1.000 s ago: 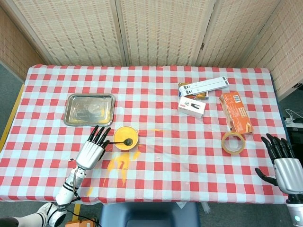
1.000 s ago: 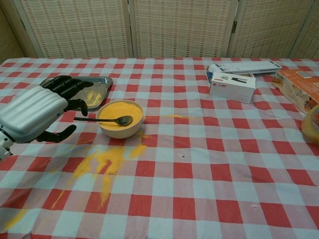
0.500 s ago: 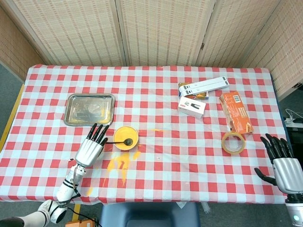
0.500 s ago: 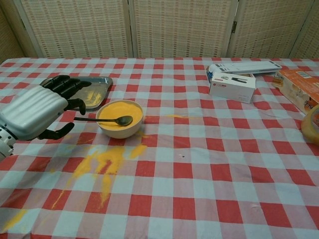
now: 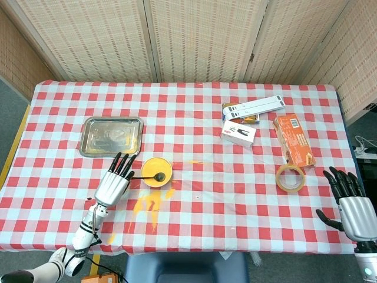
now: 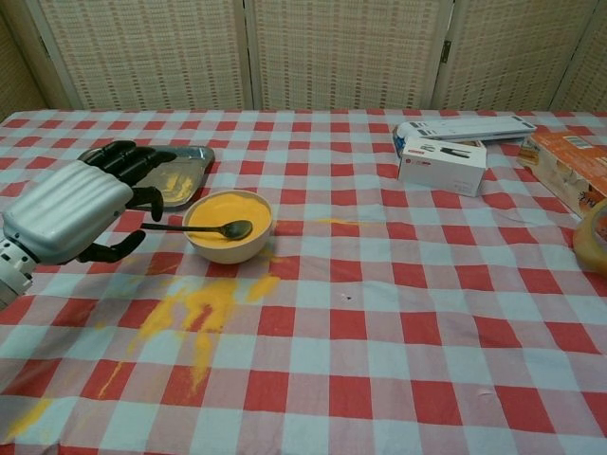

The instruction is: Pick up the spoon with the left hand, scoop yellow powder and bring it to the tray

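Note:
A dark spoon [image 6: 194,228] [image 5: 152,177] lies across a white bowl of yellow powder [image 6: 228,225] [image 5: 156,172], its head in the bowl and its handle sticking out to the left. My left hand [image 6: 78,207] [image 5: 115,181] hovers just left of the bowl, fingers spread, close to the handle's end and holding nothing. The metal tray [image 5: 112,135] [image 6: 188,169] lies behind the hand, dusted with some powder. My right hand [image 5: 351,203] stays open at the table's near right corner, seen only in the head view.
Spilled yellow powder [image 6: 194,313] streaks the cloth in front of the bowl. A white box [image 6: 441,162], a long white device [image 6: 465,128], an orange carton [image 5: 293,139] and a tape roll [image 5: 290,177] lie on the right half.
My left hand has crept slightly forward toward the spoon handle. The spoon, bowl and right hand are where they were.

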You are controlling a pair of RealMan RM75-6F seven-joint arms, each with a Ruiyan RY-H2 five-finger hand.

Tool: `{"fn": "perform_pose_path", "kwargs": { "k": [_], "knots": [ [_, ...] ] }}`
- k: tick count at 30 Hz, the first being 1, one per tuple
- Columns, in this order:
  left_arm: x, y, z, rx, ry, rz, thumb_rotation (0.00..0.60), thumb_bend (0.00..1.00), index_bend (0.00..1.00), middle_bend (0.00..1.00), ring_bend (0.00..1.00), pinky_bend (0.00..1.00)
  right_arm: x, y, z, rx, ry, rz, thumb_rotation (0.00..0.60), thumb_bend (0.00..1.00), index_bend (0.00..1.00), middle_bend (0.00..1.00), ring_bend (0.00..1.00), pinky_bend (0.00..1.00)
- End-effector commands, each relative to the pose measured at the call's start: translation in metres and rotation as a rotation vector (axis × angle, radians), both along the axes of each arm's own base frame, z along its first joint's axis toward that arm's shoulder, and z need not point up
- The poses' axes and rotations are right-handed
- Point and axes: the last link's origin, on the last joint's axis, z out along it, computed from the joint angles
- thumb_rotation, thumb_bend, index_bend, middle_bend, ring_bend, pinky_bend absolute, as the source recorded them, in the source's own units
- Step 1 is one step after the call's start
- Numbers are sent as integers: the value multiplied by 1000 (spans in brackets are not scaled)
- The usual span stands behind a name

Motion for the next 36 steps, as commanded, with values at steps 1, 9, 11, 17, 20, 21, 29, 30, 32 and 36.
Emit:
{"fn": "perform_pose_path", "kwargs": {
  "k": [1,9,11,17,20,21,29,30,32,36],
  "knots": [
    [0,0,0,2,-5,-1,600,457,464,0,0,0,0,0,0,-2,0,0,600,142,0,0,0,0],
    [1,0,0,4,-4,-6,600,459,484,0,0,0,0,0,0,0,1,1,600,142,0,0,0,0],
    [1,0,0,4,-8,-5,600,458,482,0,0,0,0,0,0,0,1,0,600,143,0,0,0,0],
    [1,1,-2,1,-2,1,600,458,484,0,0,0,1,-1,-1,2,1,4,600,143,0,0,0,0],
    [2,1,-3,3,-4,1,600,459,487,0,0,0,1,-1,-1,3,1,3,600,142,0,0,0,0],
    [2,1,-3,2,-6,1,600,459,489,0,0,0,1,-2,-1,3,1,3,600,142,0,0,0,0],
    [3,-1,-2,0,-11,-1,600,458,498,0,0,0,1,-1,-1,3,0,3,600,142,0,0,0,0],
    [3,-1,-2,1,-12,-1,600,458,498,0,0,0,1,-1,-1,3,0,3,600,142,0,0,0,0],
    [3,-1,-2,0,-13,-2,600,459,499,0,0,0,1,-1,-1,2,1,2,600,142,0,0,0,0],
    [4,-2,-2,0,-17,-4,600,459,502,0,0,0,1,-1,-1,3,2,1,600,142,0,0,0,0]
  ]
}}
